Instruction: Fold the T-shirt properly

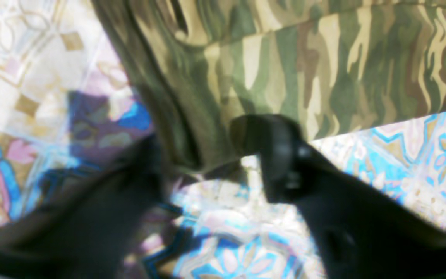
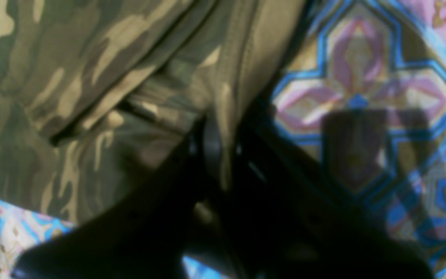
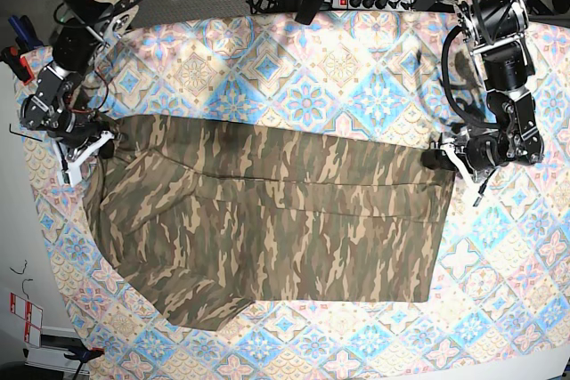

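Your left gripper (image 1: 203, 155) was open at a corner of the T-shirt (image 3: 276, 220): in the left wrist view its two dark fingers (image 1: 281, 155) stood apart on either side of a bunched fold of camouflage cloth, with a clear gap between them. In the base view that gripper (image 3: 441, 159) sat at the shirt's far right corner, touching the edge.

Your right gripper (image 2: 217, 155) was clamped tight; the right wrist view showed a ridge of cloth pinched between its black fingers, the seam running up out of the grip. In the base view it (image 3: 102, 140) held the shirt's far left corner.

Between the two grippers, the shirt's far edge lay in a nearly straight line across the table. The rest of the shirt lay flat on the tablecloth (image 3: 312, 77), with a faint crease running across its upper part and a rounded lobe of cloth bulging at the near left.

No containers showed in any view.

Bare patterned tablecloth lay beyond the shirt's far edge and to its right, and a narrower strip along the near side. On the left the shirt came close to the table's edge.
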Controlling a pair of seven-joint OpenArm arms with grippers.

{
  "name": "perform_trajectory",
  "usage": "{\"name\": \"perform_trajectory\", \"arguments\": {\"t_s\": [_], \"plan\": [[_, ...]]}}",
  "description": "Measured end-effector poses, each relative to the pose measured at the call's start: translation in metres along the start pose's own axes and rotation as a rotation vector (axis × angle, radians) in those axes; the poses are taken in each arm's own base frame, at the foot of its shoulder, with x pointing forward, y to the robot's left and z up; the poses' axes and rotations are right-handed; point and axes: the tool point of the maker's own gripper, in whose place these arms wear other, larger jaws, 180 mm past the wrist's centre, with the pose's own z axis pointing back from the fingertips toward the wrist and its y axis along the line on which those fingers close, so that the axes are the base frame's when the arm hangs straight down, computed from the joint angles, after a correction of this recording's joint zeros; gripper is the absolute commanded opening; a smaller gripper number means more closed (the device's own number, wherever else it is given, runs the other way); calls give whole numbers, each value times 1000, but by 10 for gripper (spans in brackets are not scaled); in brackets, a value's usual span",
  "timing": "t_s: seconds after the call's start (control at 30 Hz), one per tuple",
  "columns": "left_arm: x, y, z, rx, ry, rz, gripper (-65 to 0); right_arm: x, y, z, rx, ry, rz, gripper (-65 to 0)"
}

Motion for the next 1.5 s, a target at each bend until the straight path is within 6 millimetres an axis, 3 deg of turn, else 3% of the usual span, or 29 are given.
{"name": "perform_trajectory", "arguments": {"t_s": [0.07, 0.13, 0.33, 0.47, 0.63, 0.87, 1.03, 1.13, 1.4, 1.5], "plan": [[-3, -2, 0, -9, -1, 1, -193, 0, 0, 0, 0, 2, 1, -637], [-8, -1, 1, -15, -7, 18, -198, 0, 0, 0, 0, 2, 1, -637], [-15, 40, 29, 81, -9, 96, -205, 0, -1, 0, -1, 2, 2, -637], [-16, 44, 37, 92, 84, 104, -205, 0, -1, 0, 0, 1, 2, -637], [-5, 37, 41, 60, 76, 118, -196, 0, -1, 0, -1, 0, 1, -637], [54, 22, 43, 24, -34, 90, -195, 0, -1, 0, 0, 1, 2, -637], [67, 18, 43, 20, -43, 77, -195, 0, -1, 0, 0, 2, 3, -636], [71, 9, 33, -7, -45, 73, -195, 0, -1, 0, -1, 2, 3, -636], [49, -13, -9, -80, 11, 90, -195, 0, -1, 0, -1, 2, 3, -636], [58, -21, -19, -119, -24, 136, -195, 0, -1, 0, 0, 2, 3, -636]]}}
